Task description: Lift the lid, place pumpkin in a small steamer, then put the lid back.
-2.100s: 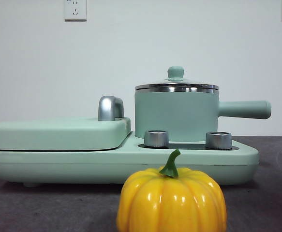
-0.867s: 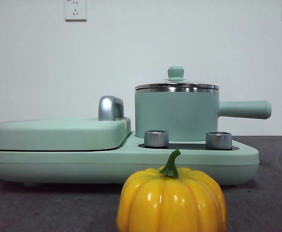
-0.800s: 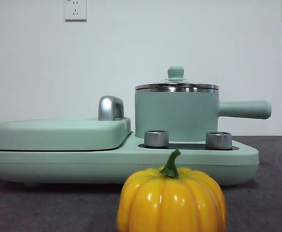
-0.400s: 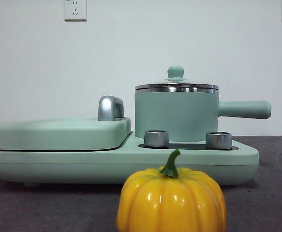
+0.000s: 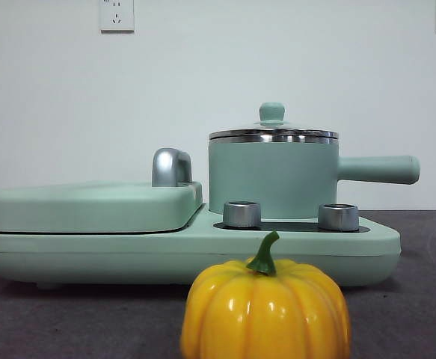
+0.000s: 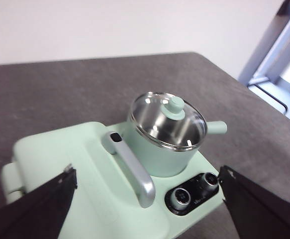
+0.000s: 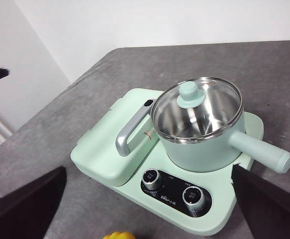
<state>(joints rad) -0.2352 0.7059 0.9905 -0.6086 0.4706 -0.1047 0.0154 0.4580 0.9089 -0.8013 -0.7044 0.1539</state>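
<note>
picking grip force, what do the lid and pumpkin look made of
The lid: clear glass pane, since the steel pot interior shows through, with a shiny steel rim and a matte mint knob, probably plastic. The pumpkin: glossy yellow-orange, likely hard plastic, judging by the sharp highlights.

The lid [image 5: 273, 132] sits on the small steamer [image 5: 273, 179], right of frame centre, its side handle [image 5: 378, 169] pointing right. The steamer stands on the appliance base [image 5: 188, 247], behind two knobs [image 5: 241, 214]. The hinged cover [image 5: 90, 206] lies to its left. The pumpkin [image 5: 266, 308] stands on the worktop [image 5: 68, 321], bottom centre, in front of the base.
</note>
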